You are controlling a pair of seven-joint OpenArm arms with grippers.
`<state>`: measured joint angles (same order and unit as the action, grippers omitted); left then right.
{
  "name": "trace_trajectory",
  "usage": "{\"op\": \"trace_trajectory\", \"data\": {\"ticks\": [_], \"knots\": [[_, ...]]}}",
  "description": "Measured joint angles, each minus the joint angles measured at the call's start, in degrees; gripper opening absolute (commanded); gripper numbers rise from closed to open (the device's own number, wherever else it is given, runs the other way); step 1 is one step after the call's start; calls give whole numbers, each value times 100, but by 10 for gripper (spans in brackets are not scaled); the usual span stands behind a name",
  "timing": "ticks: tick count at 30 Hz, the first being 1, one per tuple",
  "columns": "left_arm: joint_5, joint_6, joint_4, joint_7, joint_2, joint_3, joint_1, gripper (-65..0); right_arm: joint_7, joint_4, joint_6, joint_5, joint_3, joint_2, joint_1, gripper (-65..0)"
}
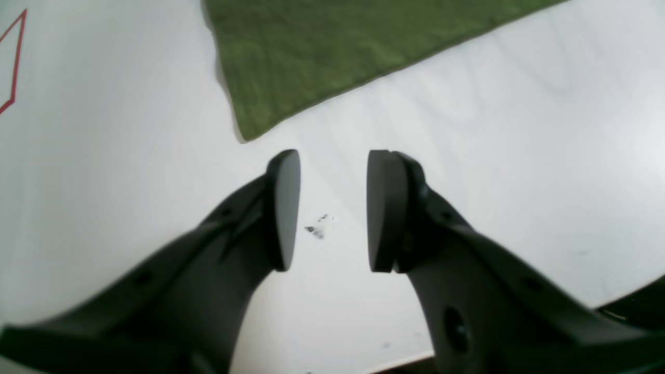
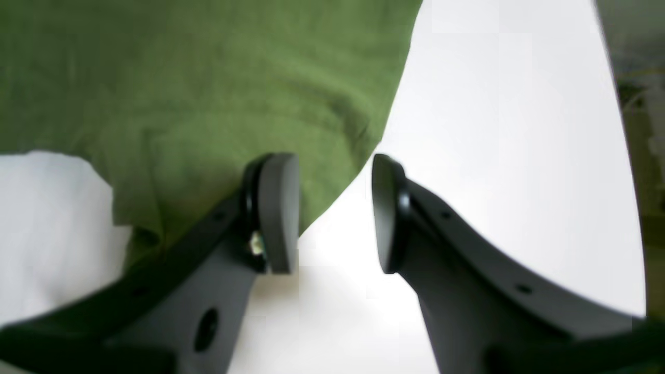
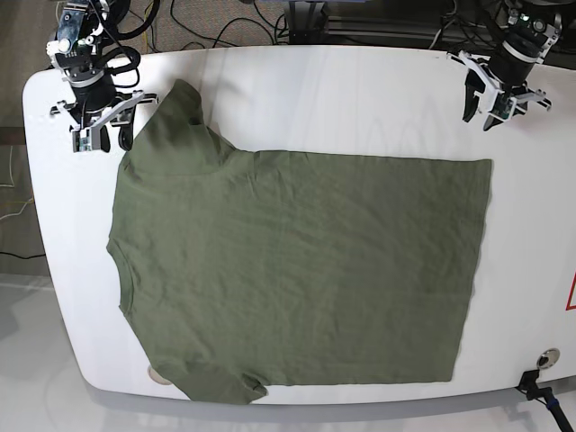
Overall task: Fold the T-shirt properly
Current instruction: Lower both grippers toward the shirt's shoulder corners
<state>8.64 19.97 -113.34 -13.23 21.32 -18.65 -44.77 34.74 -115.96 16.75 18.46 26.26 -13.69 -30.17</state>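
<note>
Olive-green cotton: T-shirt [image 3: 297, 270] spread flat on the white tabletop [image 3: 360, 99], lying sideways in the base view, with collar and sleeves toward that view's left and hem toward its right.
Sleeves: one pointing to the far left corner [image 3: 175, 112], the other at the near edge [image 3: 220, 385], slightly overhanging the tabletop rim.
Cloth surface: mostly smooth, faint wrinkles only, no print.
Left gripper [image 1: 332, 210]: fingers [image 1: 283, 208] spread apart, nothing between them, bare tabletop visible through the gap; hovering just beyond the hem corner of the T-shirt [image 1: 296, 57], not touching the cloth.
Left gripper in base view [image 3: 499, 90]: at that view's far right, near the far hem corner, apart from the fabric.
Right gripper [image 2: 335, 213]: fingers [image 2: 278, 213] spread apart, nothing pinched; one finger in front of the sleeve edge of the T-shirt [image 2: 208, 93], the other over bare tabletop.
Right gripper in base view [image 3: 101, 126]: at that view's far left, just beside the far sleeve.
Contact with sleeve: cannot tell from the blurred wrist view.
Tabletop marks: small dark smudge [image 1: 317, 228] between the left fingers; red outline [image 1: 13, 62] at the left edge of the left wrist view.
Behind the tabletop: dark cables [image 3: 207, 22] on the floor.
</note>
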Motion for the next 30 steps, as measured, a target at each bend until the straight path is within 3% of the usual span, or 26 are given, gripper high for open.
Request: {"op": "trace_trajectory", "data": {"ticks": [6, 8, 9, 12, 14, 19, 25, 29, 30], "knots": [[-61, 2, 24, 63, 15, 0, 50, -452, -160, 39, 247, -4, 551, -55, -2, -431], [-55, 17, 33, 105, 4, 0, 85, -434, -131, 109, 612, 323, 636, -162, -4, -432], [-59, 13, 50, 136, -2, 0, 114, -410, -170, 142, 793, 570, 627, -219, -20, -433], [-37, 4, 94, 461, -9, 2, 142, -259, -138, 417, 1176, 1080, 516, -295, 46, -432], [-37, 11, 111, 564, -17, 7, 192, -230, -68, 686, 1182, 1093, 476, -376, 136, -432], [-48, 2, 282, 660, -37, 7, 291, -243, 9, 1174, 1357, 997, 101, -363, 498, -430], [-48, 24, 584, 828, -94, 7, 479, -215, 50, 1517, 1923, 1010, -267, -487, 870, -434], [-42, 4, 678, 737, -94, -11, 562, -215, 7, 1707, 2100, 992, -295, -492, 964, -423], [-37, 52, 664, 992, -96, -22, 588, -216, 166, 1858, 2179, 964, -313, -483, 938, -423]]}}
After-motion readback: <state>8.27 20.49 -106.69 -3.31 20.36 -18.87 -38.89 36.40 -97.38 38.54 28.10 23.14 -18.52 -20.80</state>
